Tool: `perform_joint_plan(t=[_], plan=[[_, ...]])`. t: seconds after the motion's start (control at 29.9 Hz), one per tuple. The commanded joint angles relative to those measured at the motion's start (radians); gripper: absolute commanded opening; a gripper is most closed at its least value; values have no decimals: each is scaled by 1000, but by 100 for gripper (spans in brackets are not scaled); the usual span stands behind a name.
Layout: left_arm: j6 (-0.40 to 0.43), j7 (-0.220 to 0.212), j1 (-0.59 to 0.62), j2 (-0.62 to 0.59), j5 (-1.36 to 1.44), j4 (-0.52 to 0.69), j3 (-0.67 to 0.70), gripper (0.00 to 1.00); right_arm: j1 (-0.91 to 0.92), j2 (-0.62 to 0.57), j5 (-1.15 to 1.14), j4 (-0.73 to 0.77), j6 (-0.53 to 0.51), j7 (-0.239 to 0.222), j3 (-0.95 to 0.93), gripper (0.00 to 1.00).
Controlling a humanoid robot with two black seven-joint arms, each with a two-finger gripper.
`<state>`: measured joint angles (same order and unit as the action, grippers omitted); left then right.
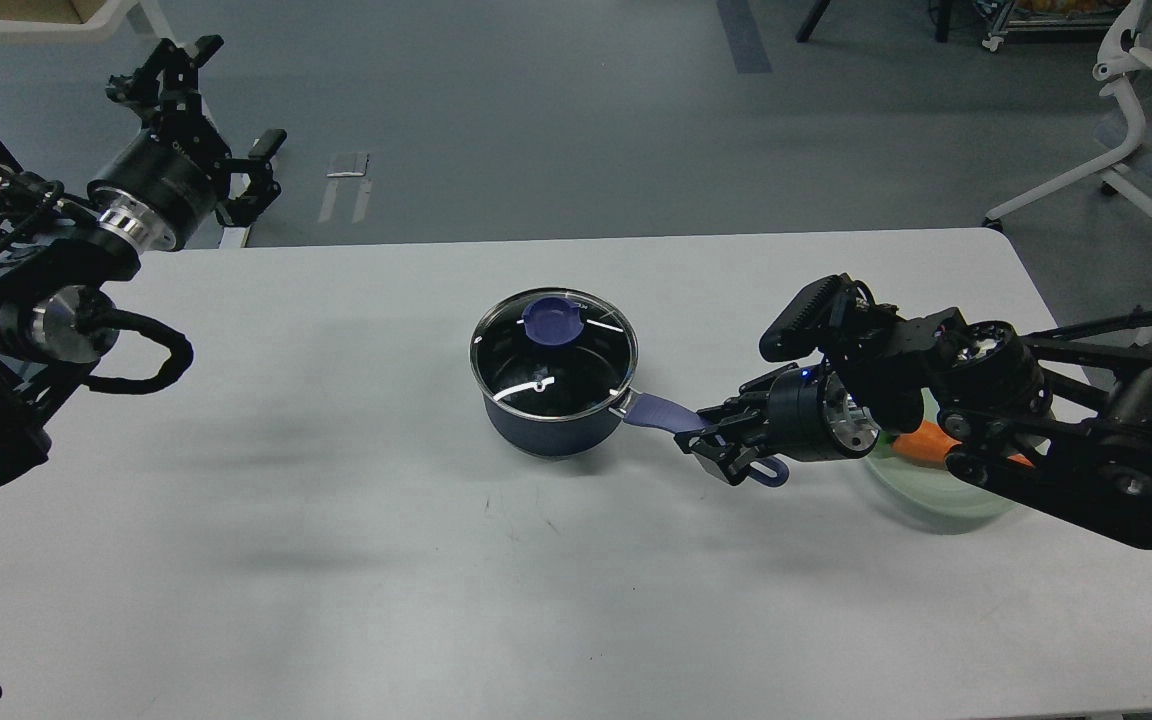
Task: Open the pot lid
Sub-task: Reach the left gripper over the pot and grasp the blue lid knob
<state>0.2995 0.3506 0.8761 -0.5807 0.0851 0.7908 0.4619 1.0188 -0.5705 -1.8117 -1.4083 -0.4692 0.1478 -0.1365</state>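
The pot (pixel 536 432), a small dark navy saucepan, stands in the middle of the white table (pixel 336 560). The glass lid (pixel 576 365) with its purple-blue knob (pixel 553 319) sits on the pot. The lavender-blue handle (pixel 658 412) points right and toward me. My right gripper (pixel 719 447) is closed around the handle near its far end, and the end loop (pixel 772 476) pokes out below the fingers. My left gripper (pixel 236 95) is open and empty, raised beyond the table's far left edge, well away from the pot.
A pale green plate (pixel 936 505) with an orange carrot (pixel 921 440) on it lies under my right arm, at the table's right. A white chair (pixel 1146 130) stands off the far right corner.
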Motion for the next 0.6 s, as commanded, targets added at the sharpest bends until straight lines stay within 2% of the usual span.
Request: perform_joint_plan(t=[0.0,0.13,0.37,0.57], plan=[[-3,-2,1,2,67,39,0,99,0,0,0,-1,0,-1,0,26],[-11,-4,32,5,244,120,0,99,0,-8,0,-6,0,-1,-2,25],[-134,-2,110,12,624,278,-3,99,0,-14,2,-9,0,-1,-3,23],[-174,5,139,82,1068,301,-63,99,-2,-12,0,-8,-2,-4,-29,23]])
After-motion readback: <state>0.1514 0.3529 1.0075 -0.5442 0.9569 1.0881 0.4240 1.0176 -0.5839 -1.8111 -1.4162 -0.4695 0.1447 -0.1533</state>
